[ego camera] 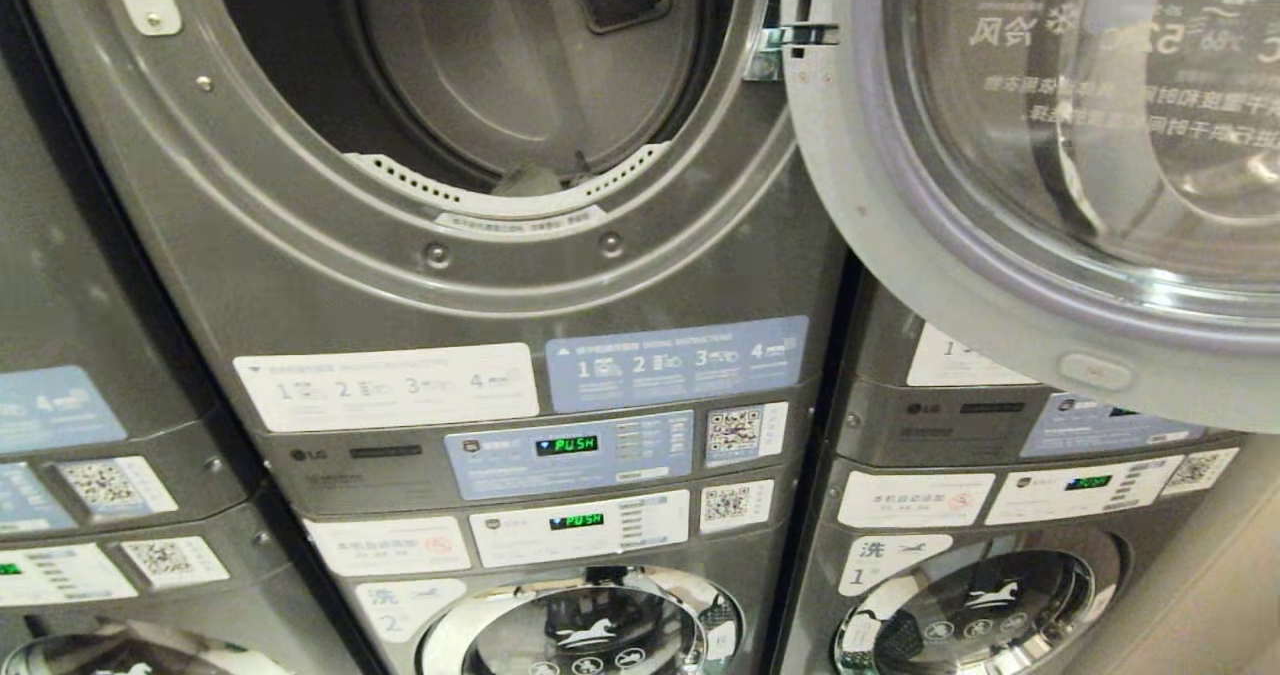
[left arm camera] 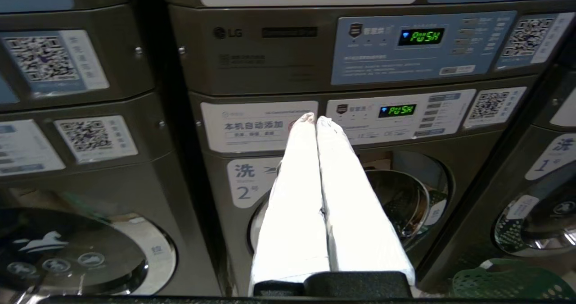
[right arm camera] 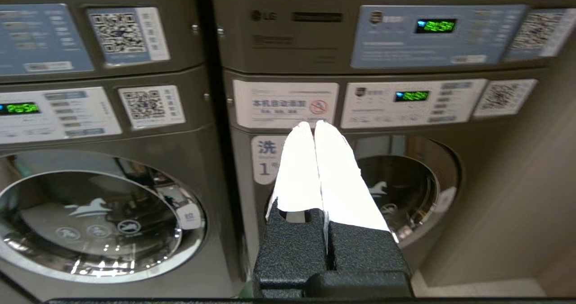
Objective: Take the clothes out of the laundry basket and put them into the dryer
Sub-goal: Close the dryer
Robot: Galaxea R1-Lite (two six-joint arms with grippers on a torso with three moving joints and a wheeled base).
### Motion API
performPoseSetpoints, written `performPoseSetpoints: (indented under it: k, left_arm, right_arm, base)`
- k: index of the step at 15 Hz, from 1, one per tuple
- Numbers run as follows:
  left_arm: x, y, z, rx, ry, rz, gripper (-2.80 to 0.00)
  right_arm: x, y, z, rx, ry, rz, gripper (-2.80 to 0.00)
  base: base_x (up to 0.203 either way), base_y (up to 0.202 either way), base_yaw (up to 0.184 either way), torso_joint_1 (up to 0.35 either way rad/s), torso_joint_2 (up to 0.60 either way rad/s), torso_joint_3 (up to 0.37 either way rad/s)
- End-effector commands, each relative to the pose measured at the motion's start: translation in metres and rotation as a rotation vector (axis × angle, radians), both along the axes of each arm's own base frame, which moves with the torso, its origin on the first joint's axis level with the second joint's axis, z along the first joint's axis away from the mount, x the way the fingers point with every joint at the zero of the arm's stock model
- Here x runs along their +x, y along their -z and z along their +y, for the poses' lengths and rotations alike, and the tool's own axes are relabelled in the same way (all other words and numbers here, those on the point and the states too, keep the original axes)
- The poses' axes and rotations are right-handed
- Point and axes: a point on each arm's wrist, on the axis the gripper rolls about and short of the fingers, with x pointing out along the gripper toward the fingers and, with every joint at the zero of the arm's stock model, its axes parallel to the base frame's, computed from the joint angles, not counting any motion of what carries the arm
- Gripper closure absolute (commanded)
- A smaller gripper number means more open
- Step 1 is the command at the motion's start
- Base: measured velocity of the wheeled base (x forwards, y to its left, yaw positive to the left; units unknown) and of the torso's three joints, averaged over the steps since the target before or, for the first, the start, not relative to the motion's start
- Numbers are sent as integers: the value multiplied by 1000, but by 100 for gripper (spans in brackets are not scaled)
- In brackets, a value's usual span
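Loading has not begun as far as I can judge: the dryer drum (ego camera: 520, 65) stands open in the head view, and I see no clothes near its mouth, only a small pale scrap low at the back lip that I cannot identify. The laundry basket (left arm camera: 508, 281) shows only as a green perforated rim low in the left wrist view, on the floor in front of the machine to the right; its contents are out of sight.

My left claw (left arm camera: 316, 118) is closed and empty, fingertips together, pointing at the washer panel below the dryer. My right claw (right arm camera: 313, 124) is likewise shut on nothing, facing the neighbouring washer. Neither arm appears in the head view.

To do the first step well, I would tilt down to bring the basket fully into sight before reaching, open one claw wide, and pinch a bunched fold, not a loose edge, so the garment lifts whole.

On clearance: the dryer door (ego camera: 1050, 185) is swung out to the right, its rim hanging over the next stack. A rising right arm could strike that rim, so I would carry loads up through the middle, clear the drum's lower lip (ego camera: 510, 200), and release deep inside.
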Motion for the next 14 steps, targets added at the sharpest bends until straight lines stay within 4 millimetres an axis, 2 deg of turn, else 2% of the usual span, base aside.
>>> performPoseSetpoints:
  k: [1,9,14]
  left_arm:
    - [0,0,0,0,0,0,0]
    - [0,0,0,0,0,-1,0]
    - [0,0,0,0,0,-1,0]
  right_arm:
    - [0,0,0,0,0,1,0]
    - [0,0,0,-15,-3,-2,0]
    - [0,0,0,-10,-2,-2,0]
  base:
    - [9,9,-83,2,7,12]
    - [0,0,0,0,0,0]
    - [-167,0,1,-6,9,10]
